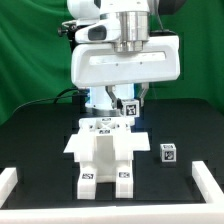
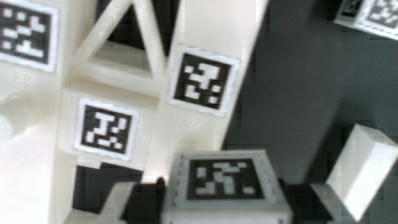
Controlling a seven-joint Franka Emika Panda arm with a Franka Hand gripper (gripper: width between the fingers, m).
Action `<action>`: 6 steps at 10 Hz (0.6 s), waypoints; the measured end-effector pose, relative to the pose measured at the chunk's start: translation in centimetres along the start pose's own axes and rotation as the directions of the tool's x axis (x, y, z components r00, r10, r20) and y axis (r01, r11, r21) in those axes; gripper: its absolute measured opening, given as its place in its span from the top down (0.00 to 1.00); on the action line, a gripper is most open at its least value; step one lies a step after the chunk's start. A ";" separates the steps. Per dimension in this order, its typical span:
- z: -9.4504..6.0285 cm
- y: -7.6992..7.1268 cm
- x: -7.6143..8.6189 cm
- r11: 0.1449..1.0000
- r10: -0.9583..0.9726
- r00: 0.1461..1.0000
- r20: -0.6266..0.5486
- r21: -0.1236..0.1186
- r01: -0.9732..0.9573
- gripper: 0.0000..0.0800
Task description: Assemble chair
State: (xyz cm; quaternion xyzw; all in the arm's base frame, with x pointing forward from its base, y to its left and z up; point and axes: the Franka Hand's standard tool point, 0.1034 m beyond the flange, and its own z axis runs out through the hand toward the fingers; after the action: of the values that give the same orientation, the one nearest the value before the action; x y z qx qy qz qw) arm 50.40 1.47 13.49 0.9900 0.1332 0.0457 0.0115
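Over chair assy (image 1: 105, 150): gripper (image 1: 128, 101) clamps tagged block (image 2: 222, 178); cube (image 1: 168, 152) apart.

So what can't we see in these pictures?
- Exterior view: the end effector hides the far end of the chair.
- Exterior view: the tag on the small cube is too tiny to read.
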 end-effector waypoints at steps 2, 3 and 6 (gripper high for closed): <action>0.7 0.5 -0.3 1.000 -0.006 1.000 0.009 -0.005 0.006 0.64; 0.8 0.5 -0.3 1.000 -0.006 1.000 0.010 -0.006 0.007 0.64; 0.8 0.6 -0.2 1.000 -0.007 1.000 0.004 -0.009 0.007 0.64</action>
State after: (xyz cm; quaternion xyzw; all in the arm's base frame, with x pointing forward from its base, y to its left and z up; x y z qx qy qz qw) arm 50.41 0.88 12.65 0.9896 0.1363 0.0442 0.0162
